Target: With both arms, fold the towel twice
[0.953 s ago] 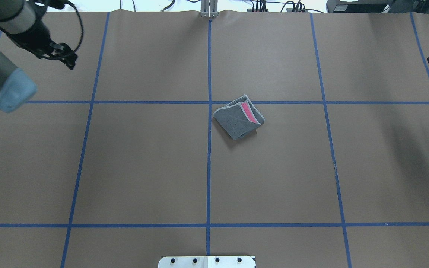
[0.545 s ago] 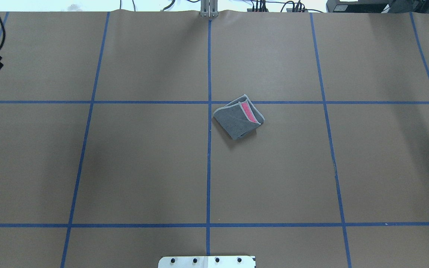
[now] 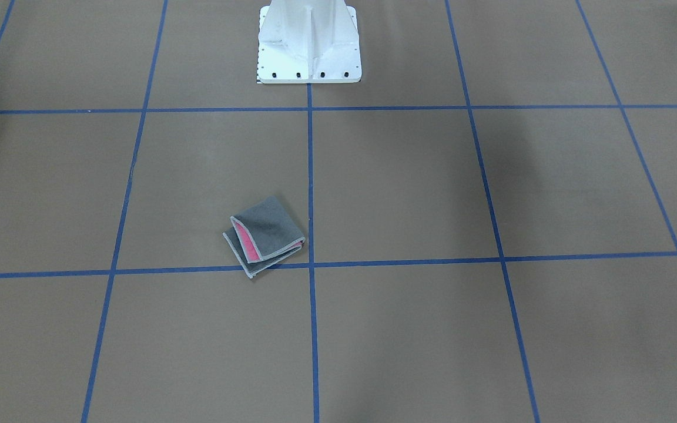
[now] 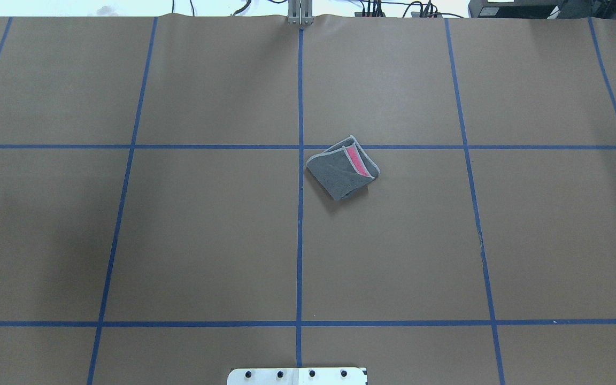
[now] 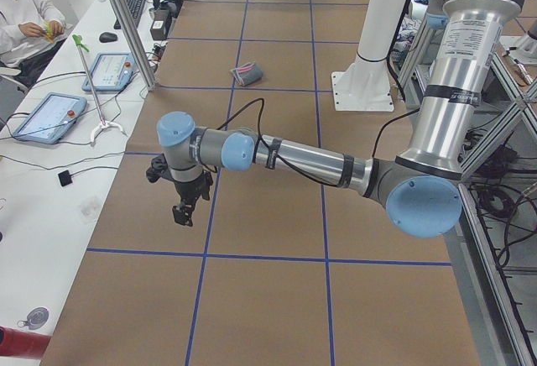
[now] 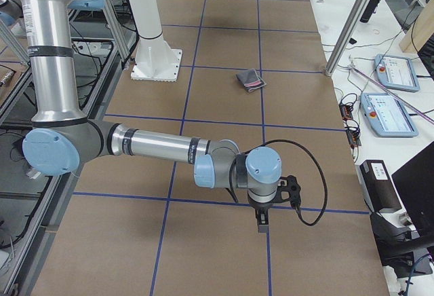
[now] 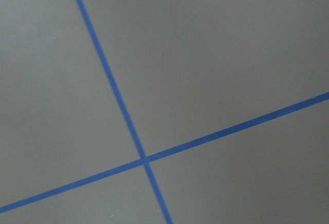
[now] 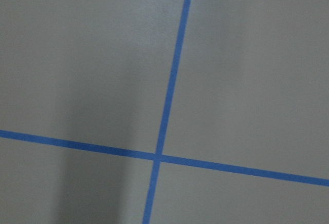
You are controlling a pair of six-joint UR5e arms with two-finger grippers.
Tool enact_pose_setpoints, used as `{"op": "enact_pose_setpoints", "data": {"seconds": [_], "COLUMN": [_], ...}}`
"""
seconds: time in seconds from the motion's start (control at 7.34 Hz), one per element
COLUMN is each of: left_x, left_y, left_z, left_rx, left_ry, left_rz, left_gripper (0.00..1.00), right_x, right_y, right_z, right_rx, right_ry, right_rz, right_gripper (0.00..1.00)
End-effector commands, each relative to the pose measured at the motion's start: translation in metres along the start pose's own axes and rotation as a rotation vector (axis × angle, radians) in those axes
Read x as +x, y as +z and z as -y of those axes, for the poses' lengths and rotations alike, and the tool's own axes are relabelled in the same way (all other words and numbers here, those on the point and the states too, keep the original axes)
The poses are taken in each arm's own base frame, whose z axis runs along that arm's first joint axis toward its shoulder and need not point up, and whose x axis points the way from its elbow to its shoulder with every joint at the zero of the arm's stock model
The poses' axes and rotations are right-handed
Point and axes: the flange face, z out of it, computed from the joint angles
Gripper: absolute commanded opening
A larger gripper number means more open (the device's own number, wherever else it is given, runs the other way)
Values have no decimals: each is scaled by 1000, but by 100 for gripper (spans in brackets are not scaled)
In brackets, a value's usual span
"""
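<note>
Arms drawn back to the table's ends, folded towel alone near the middle.

The left gripper hangs over the table's left end and the right gripper over its right end; the left one is wide open, while whether the right one is wide or narrow cannot be told. Both have left the overhead view, where they showed near the far corners a second ago. The towel has not shifted: a small terry square, dark grey outside with a pink strip and a pale stitched border, just right of centre. The table is covered in brown paper with a blue tape grid.

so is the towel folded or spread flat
Folded: the towel is a small layered square, grey outside, with stacked stitched edges and a pink strip showing.
</note>
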Motion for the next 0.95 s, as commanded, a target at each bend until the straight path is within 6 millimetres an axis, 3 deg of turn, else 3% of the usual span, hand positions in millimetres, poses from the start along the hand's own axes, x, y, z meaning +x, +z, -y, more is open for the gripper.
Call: {"op": "enact_pose_setpoints", "data": {"seconds": [0.0,0.14,0.27,0.82], "left_x": [-35,-40,-43,-42], "left_y": [1,14,13,7], "left_z": [-39,-64,-72,-72], "left_rx": [15,43,60,97], "left_ry": [-74,-47,-64,-44], "left_rz": [-60,-117,-154,-155], "left_gripper": [100,100,100,100], "right_x": [-4,-22,-46,-53], "right_y": [-7,-18,-22,-21], "right_z": [-7,8,19,20], "right_rx": [-14,-29,-43,-40], "right_ry": [28,38,59,53], "right_rz": [-2,1,1,3], "right_gripper": [99,99,99,100]}}
